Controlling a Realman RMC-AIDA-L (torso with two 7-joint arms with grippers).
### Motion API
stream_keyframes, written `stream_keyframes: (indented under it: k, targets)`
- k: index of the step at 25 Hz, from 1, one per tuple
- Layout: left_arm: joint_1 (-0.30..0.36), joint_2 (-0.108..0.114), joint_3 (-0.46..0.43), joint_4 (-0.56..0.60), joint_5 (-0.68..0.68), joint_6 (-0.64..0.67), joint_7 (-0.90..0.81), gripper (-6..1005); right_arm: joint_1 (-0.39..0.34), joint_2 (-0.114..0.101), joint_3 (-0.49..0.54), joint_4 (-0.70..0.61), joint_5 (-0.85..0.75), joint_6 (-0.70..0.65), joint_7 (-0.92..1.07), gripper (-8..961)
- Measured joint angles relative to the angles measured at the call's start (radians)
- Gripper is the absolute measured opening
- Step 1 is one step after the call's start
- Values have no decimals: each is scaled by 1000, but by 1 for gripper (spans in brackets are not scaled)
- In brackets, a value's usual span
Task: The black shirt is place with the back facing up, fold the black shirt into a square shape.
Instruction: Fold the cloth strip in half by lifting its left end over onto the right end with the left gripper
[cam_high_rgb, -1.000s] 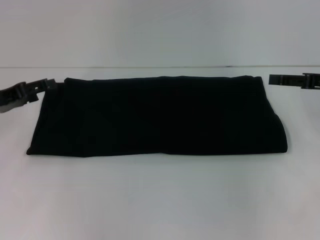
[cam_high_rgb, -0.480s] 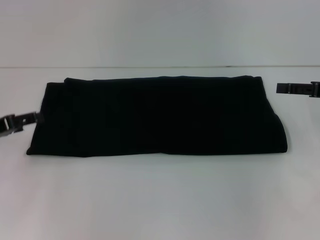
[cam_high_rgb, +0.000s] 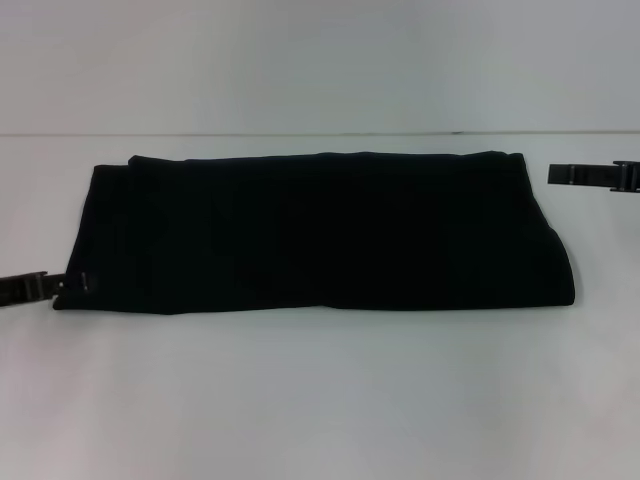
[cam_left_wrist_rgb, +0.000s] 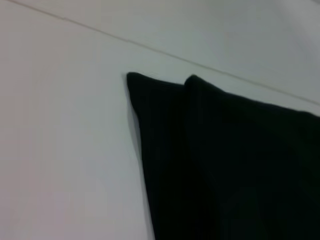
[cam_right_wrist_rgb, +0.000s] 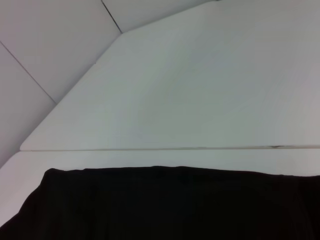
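Centrally on a white tabletop (cam_high_rgb: 320, 400) lies the black shirt (cam_high_rgb: 320, 232), folded into a long band that runs from the robot's left to its right. Its far edge sits just in front of a thin seam crossing the tabletop. The right end of the band is rounded, and the left end is nearly straight, with two cloth layers stepped at the far left corner.

Low at the left edge of the head view, the left gripper (cam_high_rgb: 62, 285) reaches in slanting down toward the tabletop. Its tip meets the near left corner of the shirt. Whether its fingers are parted or pressed together cannot be told, since they merge with the dark cloth.

High at the right edge of the head view, the right gripper (cam_high_rgb: 560, 174) points toward the shirt's far right corner but stands apart from it, with bare tabletop between. Whether its fingers are open or closed cannot be told.

The left wrist view shows the two stepped layers of the far left corner against the white tabletop. The right wrist view shows a straight edge of the shirt, with the seam beyond it.
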Motion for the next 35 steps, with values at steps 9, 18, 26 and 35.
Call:
stream_keyframes:
  k: [9, 18, 26, 35]
  targets:
    - [-10, -8, 86, -11, 15, -48, 1, 834, 0, 2, -2, 1, 4, 1, 0, 709]
    - [-12, -8, 90, -6, 18, -50, 2, 771, -1, 2, -1, 0, 6, 1, 0, 704]
    - [-12, -6, 92, -5, 29, -52, 5, 499, -1, 2, -1, -4, 5, 2, 0, 700]
    - [-20, -3, 89, 1, 52, -55, 9, 102, -16, -14, -122, -8, -29, 2, 65, 637]
